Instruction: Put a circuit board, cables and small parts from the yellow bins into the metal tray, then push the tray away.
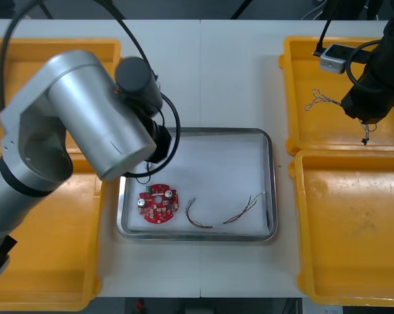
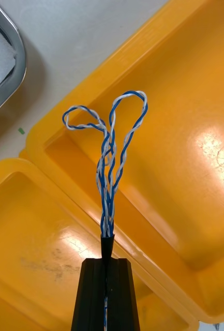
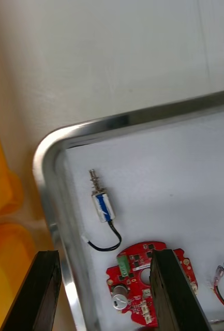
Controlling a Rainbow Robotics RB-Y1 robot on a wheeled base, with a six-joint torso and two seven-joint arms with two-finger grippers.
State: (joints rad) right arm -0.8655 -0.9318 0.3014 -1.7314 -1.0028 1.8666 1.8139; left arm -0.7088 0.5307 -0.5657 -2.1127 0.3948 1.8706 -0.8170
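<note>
My right gripper (image 2: 105, 282) is shut on a twisted blue and white cable (image 2: 112, 155), whose loops stand up past the fingertips. It hangs over the far right yellow bin (image 1: 301, 78), and the cable (image 1: 321, 99) trails toward the tray side. The metal tray (image 1: 270, 176), white inside, holds a round red circuit board (image 1: 158, 203) and two red and yellow cables (image 1: 198, 219). My left gripper (image 3: 104, 256) is open, low over the tray's far left corner. Just beyond its fingers lies a small metal part (image 3: 101, 204) with a black wire, beside the circuit board (image 3: 143, 282).
My left arm (image 1: 85, 124) covers the tray's left edge and part of the left yellow bins (image 1: 53, 261). The near right yellow bin (image 1: 353, 229) looks bare inside. The tray's rim (image 3: 55, 150) curves close by my left finger (image 3: 31, 289).
</note>
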